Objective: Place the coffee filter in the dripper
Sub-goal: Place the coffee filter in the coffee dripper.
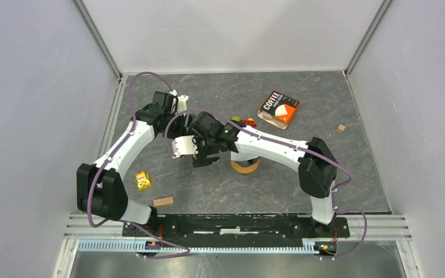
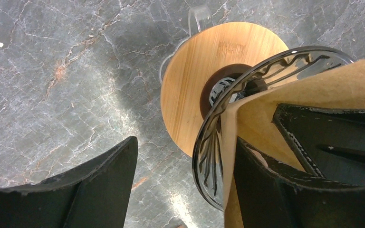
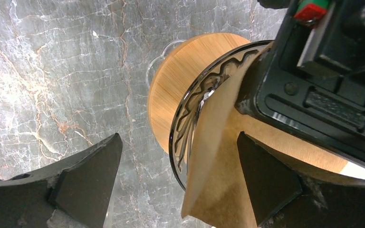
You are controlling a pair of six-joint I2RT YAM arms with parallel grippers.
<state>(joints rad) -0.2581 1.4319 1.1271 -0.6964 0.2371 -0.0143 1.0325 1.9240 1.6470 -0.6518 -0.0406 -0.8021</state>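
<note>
Seating is judged unfinished: coffee filter (image 3: 218, 161) is lodged partway in dripper (image 3: 190, 114); left tool (image 2: 185, 142) and right tool (image 3: 178, 137) are released.

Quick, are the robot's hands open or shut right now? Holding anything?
Left hand: open, not gripping the filter beside one finger.
Right hand: open, holding nothing.
</note>
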